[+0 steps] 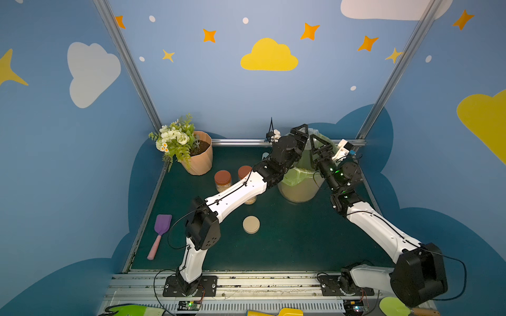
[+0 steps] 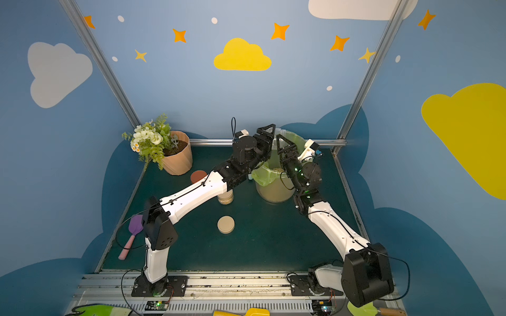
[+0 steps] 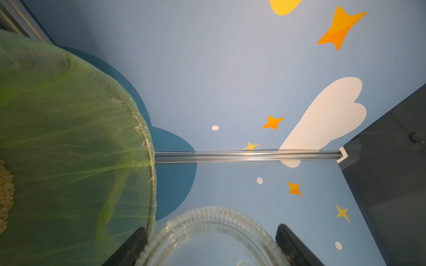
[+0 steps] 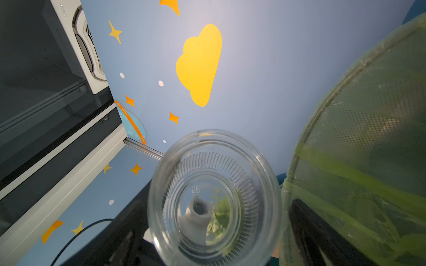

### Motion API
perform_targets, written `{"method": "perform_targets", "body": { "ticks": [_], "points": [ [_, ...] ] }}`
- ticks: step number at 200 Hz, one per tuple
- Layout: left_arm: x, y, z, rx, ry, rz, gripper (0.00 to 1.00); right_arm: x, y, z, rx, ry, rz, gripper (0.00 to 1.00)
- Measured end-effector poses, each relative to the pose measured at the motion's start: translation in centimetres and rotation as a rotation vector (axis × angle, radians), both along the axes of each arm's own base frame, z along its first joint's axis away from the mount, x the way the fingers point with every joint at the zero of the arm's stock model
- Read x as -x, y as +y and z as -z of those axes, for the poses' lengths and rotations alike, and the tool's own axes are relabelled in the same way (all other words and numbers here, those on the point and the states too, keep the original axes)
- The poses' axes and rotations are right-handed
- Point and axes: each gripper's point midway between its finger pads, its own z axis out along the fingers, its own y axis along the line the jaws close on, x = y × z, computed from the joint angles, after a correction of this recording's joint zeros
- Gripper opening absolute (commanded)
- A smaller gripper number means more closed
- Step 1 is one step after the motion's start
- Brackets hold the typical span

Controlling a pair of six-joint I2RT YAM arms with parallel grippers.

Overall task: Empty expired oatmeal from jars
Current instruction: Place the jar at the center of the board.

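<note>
Grippers first: in both top views you see the left gripper (image 1: 299,131) and right gripper (image 1: 319,143) side by side, tips up, over the green-lined bin (image 1: 298,193) right of centre. What sits between them is hard to make out from there. Red-lidded jars (image 1: 223,179) stand left of the bin, oatmeal (image 1: 223,188) showing through the glass. A half-hidden jar (image 2: 226,197) sits under the left arm (image 1: 235,191), and a loose beige lid (image 1: 251,224) lies lower centre. Left wrist: fingers (image 3: 136,246) clamp both sides of an open jar (image 3: 212,239) at the bottom edge, glass all but empty. Loose oatmeal (image 3: 4,191) lies inside the bin liner at far left. Right wrist: you look at the ribbed base of the open jar (image 4: 214,198), lower middle, framed by wide-spread jaws; can't tell whether they touch the glass.
</note>
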Motion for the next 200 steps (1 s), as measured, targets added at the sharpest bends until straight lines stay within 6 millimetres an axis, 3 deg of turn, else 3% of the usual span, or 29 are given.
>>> {"method": "perform_targets", "body": {
  "ticks": [121, 157, 173, 200],
  "points": [
    [0.0, -0.2, 0.8, 0.01, 0.011, 0.004, 0.2, -2.5, 1.3, -0.1, -0.074, -0.01, -0.036, 0.91],
    [0.0, -0.1, 0.6, 0.02, 0.006, 0.001, 0.2, -2.8, 1.5, -0.4, -0.096, -0.018, -0.045, 0.8],
    [-0.1, -0.1, 0.6, 0.022, 0.005, -0.001, 0.21, -2.9, 1.5, -0.4, -0.1, -0.016, -0.051, 0.68],
    [-0.1, 0.0, 0.8, 0.022, 0.005, -0.005, 0.42, -2.9, 1.6, -0.2, -0.096, -0.011, -0.056, 0.46]
  ]
}}
